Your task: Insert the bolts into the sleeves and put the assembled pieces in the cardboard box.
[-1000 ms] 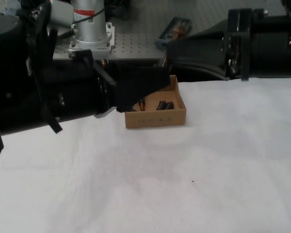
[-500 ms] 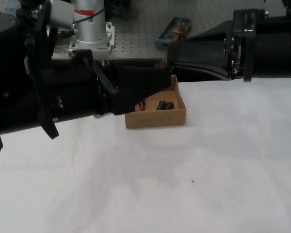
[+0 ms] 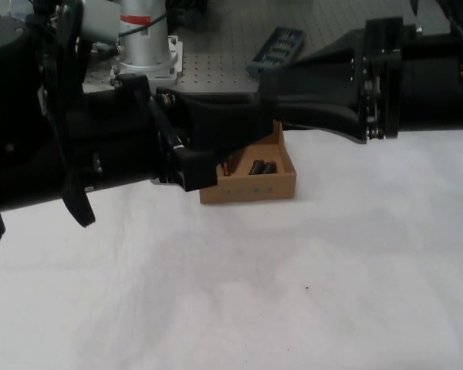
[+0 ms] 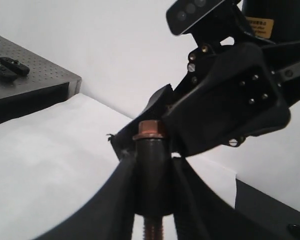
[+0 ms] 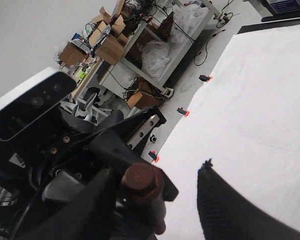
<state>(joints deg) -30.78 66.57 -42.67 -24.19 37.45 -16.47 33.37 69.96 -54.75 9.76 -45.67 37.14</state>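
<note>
My left gripper (image 4: 152, 159) is shut on a black sleeve (image 4: 151, 175) with a copper bolt in it. The bolt's hex head (image 4: 150, 131) sticks out of one end and its thread (image 4: 151, 231) out of the other. My right gripper (image 5: 156, 172) stands open around that bolt head (image 5: 140, 182), which lies close to one finger (image 5: 92, 210). In the high view both grippers meet above the cardboard box (image 3: 251, 187), the left gripper (image 3: 251, 123) from the left and the right gripper (image 3: 272, 96) from the right. Dark assembled pieces (image 3: 262, 167) lie inside the box.
White cloth (image 3: 293, 277) covers the bench in front of the box. Behind it are a perforated metal plate (image 3: 216, 46), a metal post base (image 3: 145, 46) and a dark ridged block (image 3: 278, 48).
The right arm has hardly moved, keeping its gripper beside the left gripper's tip. The left gripper has shifted slightly and turned with the sleeve.
</note>
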